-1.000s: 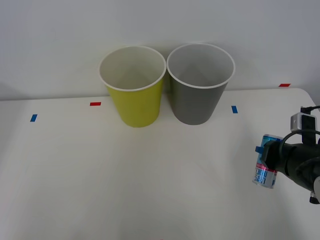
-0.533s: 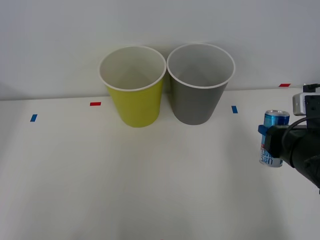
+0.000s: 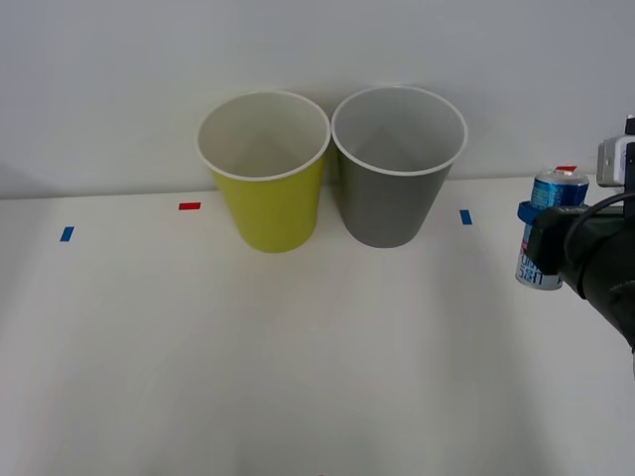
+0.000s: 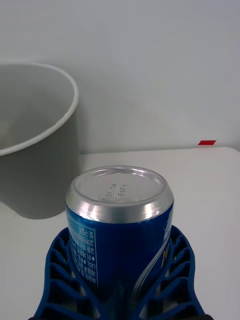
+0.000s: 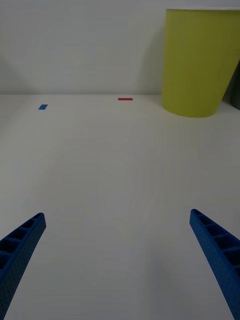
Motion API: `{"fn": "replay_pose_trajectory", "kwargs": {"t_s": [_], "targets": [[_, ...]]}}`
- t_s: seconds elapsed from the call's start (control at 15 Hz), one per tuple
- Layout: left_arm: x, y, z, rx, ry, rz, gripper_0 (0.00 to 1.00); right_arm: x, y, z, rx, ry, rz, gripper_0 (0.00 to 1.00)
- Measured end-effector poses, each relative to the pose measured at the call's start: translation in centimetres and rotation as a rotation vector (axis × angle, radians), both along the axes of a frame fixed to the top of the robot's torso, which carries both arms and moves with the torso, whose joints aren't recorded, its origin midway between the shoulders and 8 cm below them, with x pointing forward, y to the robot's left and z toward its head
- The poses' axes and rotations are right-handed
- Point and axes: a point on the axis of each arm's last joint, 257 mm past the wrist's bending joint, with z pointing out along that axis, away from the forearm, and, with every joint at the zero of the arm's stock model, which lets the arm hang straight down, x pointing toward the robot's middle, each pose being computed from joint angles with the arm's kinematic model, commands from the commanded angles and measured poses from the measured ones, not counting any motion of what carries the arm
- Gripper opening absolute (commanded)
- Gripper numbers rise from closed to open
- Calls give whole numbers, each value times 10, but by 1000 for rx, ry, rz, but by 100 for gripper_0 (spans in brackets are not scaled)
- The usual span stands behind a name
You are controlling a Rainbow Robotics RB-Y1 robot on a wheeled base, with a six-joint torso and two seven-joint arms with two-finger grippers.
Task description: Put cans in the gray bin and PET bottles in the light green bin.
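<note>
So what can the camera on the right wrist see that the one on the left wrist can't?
Right wrist camera only: the can up close, clamped between the right hand's blue fingers.

Left wrist camera only: the left hand open with nothing in it, the light green bin, and a blue tape mark.

Both: the white table and the plain wall behind it.
</note>
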Motion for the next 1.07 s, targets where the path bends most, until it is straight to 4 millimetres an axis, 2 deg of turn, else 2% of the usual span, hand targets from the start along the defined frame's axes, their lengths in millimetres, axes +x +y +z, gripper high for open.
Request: {"fn": "replay_pose_trajectory", "kwargs": {"t_s": [0.27,0.6,1.07], "targets": [[0,0,0,0,0,0,100,13,16,40,23,-98,-1,0],[0,0,0,0,0,0,100,32,54,103,89,-232,55,0],[0,0,0,0,0,0,100,80,89,140,111,-263,122,0]]}}
